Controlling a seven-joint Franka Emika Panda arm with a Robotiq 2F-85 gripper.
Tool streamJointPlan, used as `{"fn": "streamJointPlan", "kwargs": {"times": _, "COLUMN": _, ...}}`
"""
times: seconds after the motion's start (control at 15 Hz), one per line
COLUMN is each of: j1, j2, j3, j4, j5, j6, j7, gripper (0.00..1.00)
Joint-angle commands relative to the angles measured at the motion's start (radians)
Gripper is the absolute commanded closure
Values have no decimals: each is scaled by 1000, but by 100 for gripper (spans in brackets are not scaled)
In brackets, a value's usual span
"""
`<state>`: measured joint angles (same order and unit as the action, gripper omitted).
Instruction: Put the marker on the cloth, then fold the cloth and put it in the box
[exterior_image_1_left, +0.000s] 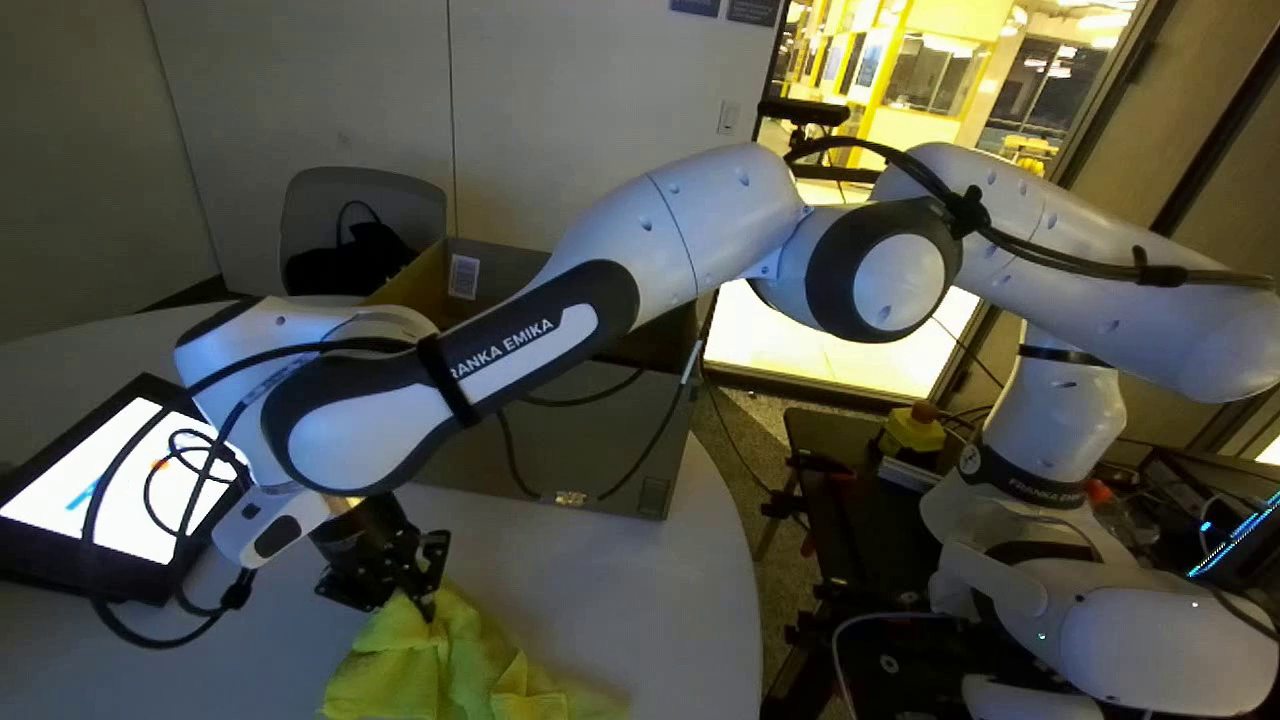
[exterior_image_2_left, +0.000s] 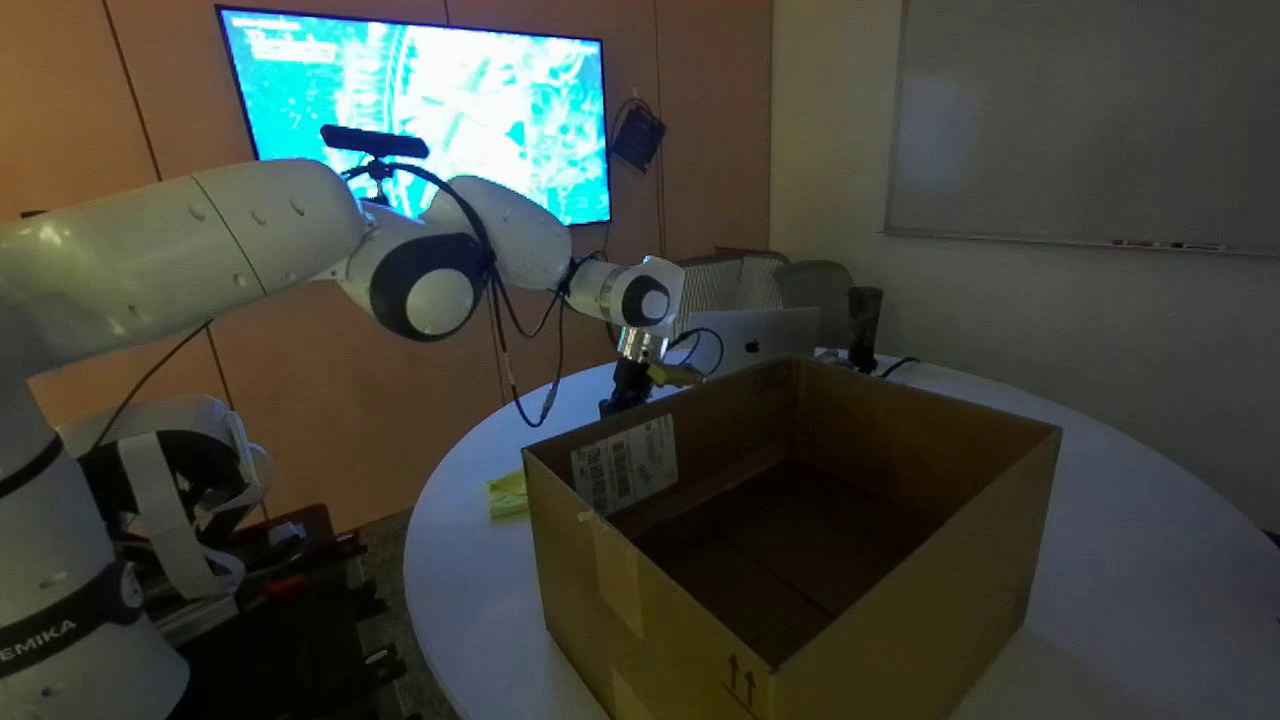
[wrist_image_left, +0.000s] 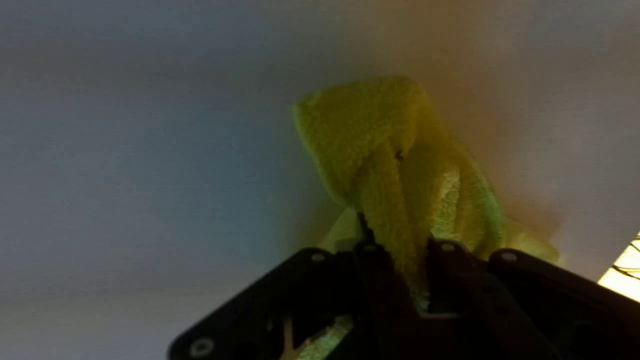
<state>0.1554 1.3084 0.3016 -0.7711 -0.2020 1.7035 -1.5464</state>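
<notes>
The yellow-green cloth (exterior_image_1_left: 430, 665) lies bunched on the round table in an exterior view, cut off by the bottom edge. A corner of it (exterior_image_2_left: 507, 495) shows beside the box in an exterior view. My gripper (exterior_image_1_left: 425, 590) points down at the cloth. In the wrist view my gripper (wrist_image_left: 404, 247) is shut on a fold of the cloth (wrist_image_left: 385, 165), which sticks out past the fingertips. The brown cardboard box (exterior_image_2_left: 600, 570) stands open on the table and shows no contents; it also shows behind the arm (exterior_image_1_left: 590, 455). The marker is hidden or out of view.
A black-framed lit screen (exterior_image_1_left: 130, 480) stands on the table near the wrist. A silver laptop lid (exterior_image_2_left: 770, 335) and a dark cup (exterior_image_2_left: 864, 325) are behind the box. Loose cables (exterior_image_1_left: 150, 640) hang from the arm. The table's rounded edge (exterior_image_1_left: 745, 560) is to the right.
</notes>
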Motion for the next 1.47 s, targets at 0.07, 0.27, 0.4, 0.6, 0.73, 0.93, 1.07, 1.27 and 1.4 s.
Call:
{"fn": "streamJointPlan", "kwargs": {"times": 0.07, "j1": -18, "j2": -98, "j3": 7, "j4": -70, "j5": 19, "j6": -159, "j7": 47, "gripper": 85}}
{"fn": "streamJointPlan", "kwargs": {"times": 0.27, "j1": -31, "j2": -152, "j3": 15, "j4": -136, "j5": 48, "j6": -173, "j7": 134, "gripper": 87}}
{"fn": "streamJointPlan", "kwargs": {"times": 0.4, "j1": -45, "j2": -204, "j3": 23, "j4": -216, "j5": 91, "j6": -134, "j7": 208, "gripper": 87}}
{"fn": "streamJointPlan", "kwargs": {"times": 0.6, "j1": -49, "j2": -284, "j3": 24, "j4": -363, "j5": 142, "j6": -12, "j7": 335, "gripper": 88}}
{"fn": "streamJointPlan", "kwargs": {"times": 0.73, "j1": -37, "j2": -323, "j3": 20, "j4": -453, "j5": 154, "j6": 78, "j7": 406, "gripper": 87}}
{"fn": "streamJointPlan", "kwargs": {"times": 0.93, "j1": -33, "j2": -391, "j3": 31, "j4": -597, "j5": 149, "j6": 156, "j7": 443, "gripper": 87}}
{"fn": "streamJointPlan", "kwargs": {"times": 1.07, "j1": -48, "j2": -440, "j3": 55, "j4": -692, "j5": 149, "j6": 161, "j7": 406, "gripper": 87}}
{"fn": "streamJointPlan", "kwargs": {"times": 1.27, "j1": -47, "j2": -525, "j3": 50, "j4": -825, "j5": 163, "j6": 148, "j7": 340, "gripper": 87}}
{"fn": "streamJointPlan", "kwargs": {"times": 1.4, "j1": -47, "j2": -585, "j3": 51, "j4": -920, "j5": 173, "j6": 200, "j7": 336, "gripper": 87}}
